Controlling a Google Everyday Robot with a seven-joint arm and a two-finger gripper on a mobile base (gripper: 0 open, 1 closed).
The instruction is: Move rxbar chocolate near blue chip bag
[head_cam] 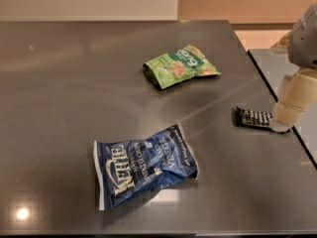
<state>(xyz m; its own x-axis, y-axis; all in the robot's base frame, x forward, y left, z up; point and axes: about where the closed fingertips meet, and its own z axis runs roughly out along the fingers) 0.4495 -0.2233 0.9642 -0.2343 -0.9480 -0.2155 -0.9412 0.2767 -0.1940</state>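
Observation:
The rxbar chocolate [253, 118] is a small flat black wrapper with white lettering, lying near the table's right edge. The gripper [282, 120] hangs at the bar's right end and covers that end of it. The blue chip bag [144, 164] is a crinkled dark blue bag with white "Kettle" lettering, lying flat at the front centre of the table, well to the left of the bar.
A green snack bag [179, 66] lies at the back centre-right. The dark grey table [59, 98] ends at a right edge [277, 103] just beside the bar. The arm's pale body [304, 58] stands over that edge.

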